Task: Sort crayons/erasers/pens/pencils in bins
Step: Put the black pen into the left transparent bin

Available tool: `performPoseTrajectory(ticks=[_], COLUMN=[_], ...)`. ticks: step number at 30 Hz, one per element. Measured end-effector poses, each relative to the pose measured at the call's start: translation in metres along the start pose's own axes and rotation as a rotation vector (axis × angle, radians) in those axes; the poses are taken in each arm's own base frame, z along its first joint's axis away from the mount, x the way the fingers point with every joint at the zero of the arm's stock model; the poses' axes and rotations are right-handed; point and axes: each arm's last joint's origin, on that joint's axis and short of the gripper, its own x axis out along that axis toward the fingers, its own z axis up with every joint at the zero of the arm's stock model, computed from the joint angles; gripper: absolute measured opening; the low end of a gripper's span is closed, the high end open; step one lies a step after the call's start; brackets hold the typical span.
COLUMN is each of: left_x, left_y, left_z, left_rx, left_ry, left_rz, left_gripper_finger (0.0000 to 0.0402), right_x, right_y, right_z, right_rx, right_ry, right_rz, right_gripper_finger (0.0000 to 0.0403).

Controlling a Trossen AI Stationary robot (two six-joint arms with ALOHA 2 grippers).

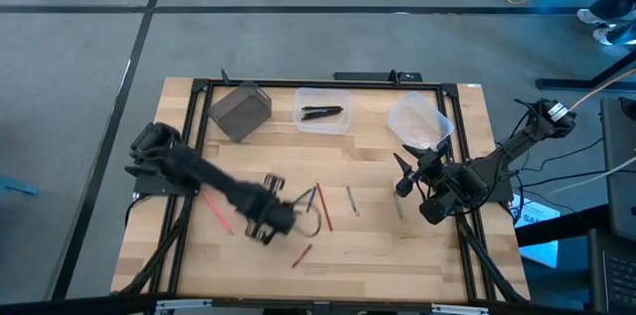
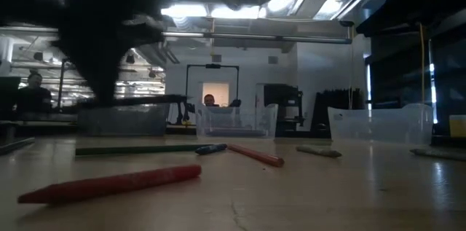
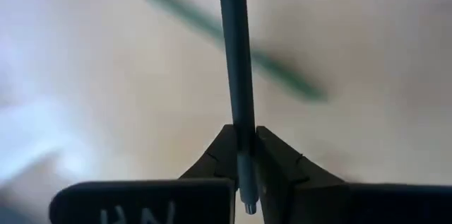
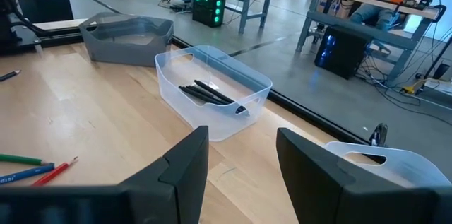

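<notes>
My left gripper (image 3: 245, 155) is pinched on a grey pen (image 3: 236, 61), caught close to its end — so it could pivot or slip out on a fast swing to the tubs. That arm reaches low across the table (image 1: 397, 255), over the loose sticks, a green pencil (image 3: 212, 30) just beneath. My right gripper (image 4: 240, 167) waits with fingers spread beside the rounded tub (image 1: 419, 121). Black pens (image 1: 322, 112) already lie in the square tub (image 1: 323, 126); the grey box (image 1: 239, 110) sits left.

Grey opaque bin (image 1: 239, 111), upper left; clear squarish tub (image 1: 323, 110) holding black pens (image 1: 322, 112); red crayon (image 2: 109, 183), lower left; pale wooden table (image 1: 388, 245); green pencil (image 2: 135, 149).
</notes>
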Motion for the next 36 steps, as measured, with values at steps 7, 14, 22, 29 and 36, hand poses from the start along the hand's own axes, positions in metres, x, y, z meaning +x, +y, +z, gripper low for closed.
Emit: performPoseTrajectory(ticks=[7, 14, 22, 29, 36], left_x=[-0.003, 0.006, 0.031, 0.064, 0.098], left_y=[0.09, 0.183, 0.259, 0.296, 0.3], left_z=[0.013, 0.007, -0.005, -0.007, 0.005], left_rx=[0.051, -0.007, -0.029, -0.126, -0.087], left_ry=[-0.012, -0.093, -0.217, -0.179, -0.032], left_rz=[0.113, 0.257, 0.367, 0.362, 0.255], left_gripper_finger=[0.0019, 0.0019, 0.0017, 0.0016, 0.0018], right_x=[0.0, 0.0, 0.002, 0.01, 0.017], right_y=[0.0, 0.0, 0.003, 0.008, 0.009], right_z=[0.0, 0.0, -0.004, -0.007, -0.01], right_rx=[-0.02, -0.023, -0.043, -0.046, -0.061], right_ry=[0.002, 0.016, 0.02, 0.026, 0.064], right_rz=[0.001, 0.01, -0.003, -0.04, -0.057], right_gripper_finger=[0.0172, 0.0172, 0.0172, 0.0172, 0.0172])
